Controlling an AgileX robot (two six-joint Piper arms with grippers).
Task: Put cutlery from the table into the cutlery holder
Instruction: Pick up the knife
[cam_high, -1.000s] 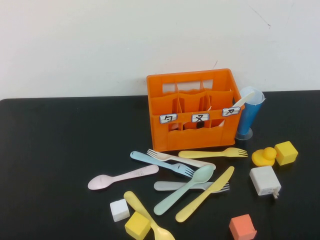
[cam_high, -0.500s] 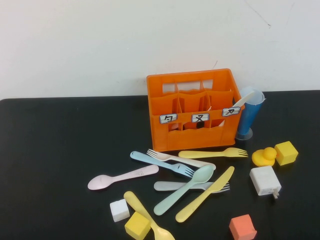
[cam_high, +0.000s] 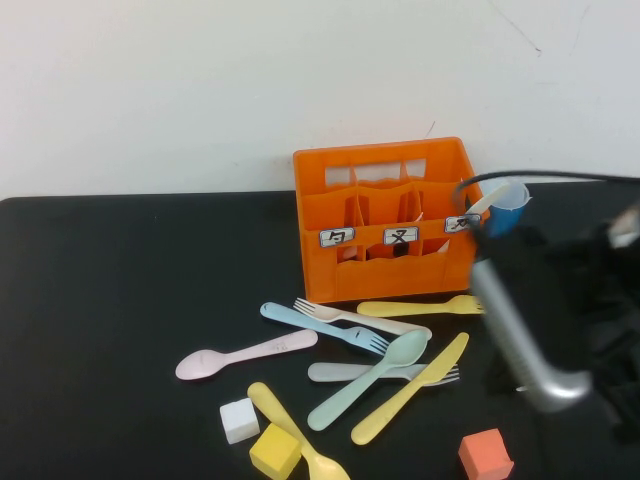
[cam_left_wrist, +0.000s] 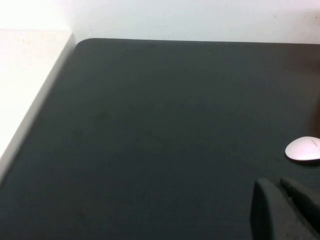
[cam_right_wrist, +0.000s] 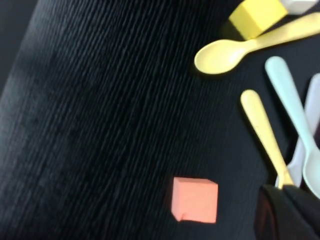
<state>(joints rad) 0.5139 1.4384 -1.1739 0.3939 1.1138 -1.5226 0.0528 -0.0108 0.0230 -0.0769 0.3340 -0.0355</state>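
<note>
The orange cutlery holder stands at the back of the black table. In front of it lie a pink spoon, light blue fork, cream fork, yellow fork, mint spoon, grey fork, yellow knife and yellow spoon. My right arm reaches in over the table's right side. My right gripper is shut and empty, to the right of the yellow knife. My left gripper is shut over bare table well in front of the pink spoon's bowl.
A white cube, a yellow cube and an orange cube sit near the front edge. A blue-and-clear measuring cup, with a cream utensil leaning out of the holder in front of it, stands right of the holder, partly behind the arm.
My right arm has swung in from the right and now covers the duck, the yellow cube and the white block there. The cutlery has not moved.
</note>
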